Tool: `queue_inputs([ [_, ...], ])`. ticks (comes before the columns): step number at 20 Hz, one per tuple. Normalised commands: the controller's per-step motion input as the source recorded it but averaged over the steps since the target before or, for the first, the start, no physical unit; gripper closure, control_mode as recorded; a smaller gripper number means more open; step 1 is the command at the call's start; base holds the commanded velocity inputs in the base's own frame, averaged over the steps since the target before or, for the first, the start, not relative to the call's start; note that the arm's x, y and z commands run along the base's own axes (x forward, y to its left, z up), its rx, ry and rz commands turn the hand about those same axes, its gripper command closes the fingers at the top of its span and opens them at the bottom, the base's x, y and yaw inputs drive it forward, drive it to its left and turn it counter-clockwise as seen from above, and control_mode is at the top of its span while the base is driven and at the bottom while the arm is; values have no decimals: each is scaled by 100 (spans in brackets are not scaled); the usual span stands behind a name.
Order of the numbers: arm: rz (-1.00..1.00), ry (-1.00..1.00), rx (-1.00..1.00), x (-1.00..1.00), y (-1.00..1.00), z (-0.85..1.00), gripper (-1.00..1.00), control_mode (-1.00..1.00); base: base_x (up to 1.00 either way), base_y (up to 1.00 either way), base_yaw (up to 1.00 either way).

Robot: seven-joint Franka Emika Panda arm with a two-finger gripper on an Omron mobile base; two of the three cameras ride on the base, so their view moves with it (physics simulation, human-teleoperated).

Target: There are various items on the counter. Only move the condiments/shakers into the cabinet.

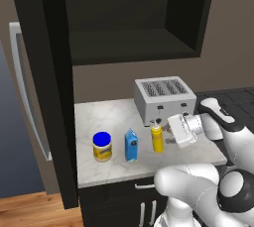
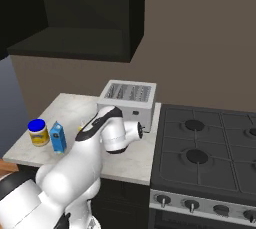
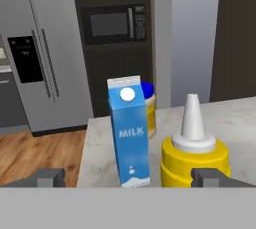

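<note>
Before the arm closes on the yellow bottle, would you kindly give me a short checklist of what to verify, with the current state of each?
1. Pincer open: ok, the fingertips stand wide apart.
2. Yellow bottle upright: ok.
3. Bottle between the fingertips: not ok, in the hand view it sits off toward the right one.
4. Milk carton clear of the grasp: cannot tell, it stands close beside the bottle.
5. Toaster clear of the hand: cannot tell, it stands just behind.
6. Cabinet shelf open to receive the bottle: ok.
</note>
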Motion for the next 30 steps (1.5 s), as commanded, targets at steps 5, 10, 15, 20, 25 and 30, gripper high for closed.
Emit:
queue_inputs([
  [5,0,0,0,19,-33,0,-100,-100,0,0,0],
  [10,0,0,0,32,-9,0,-100,-100,0,0,0],
  [15,0,0,0,26,0,-1,-100,-100,0,0,0],
  [20,0,3,0,2,4,0,-100,-100,0,0,0],
  [25,0,4,-4,0,17,-14,-100,-100,0,0,0],
  [30,2,2,-9,-8,35,-31,-100,-100,0,0,0],
])
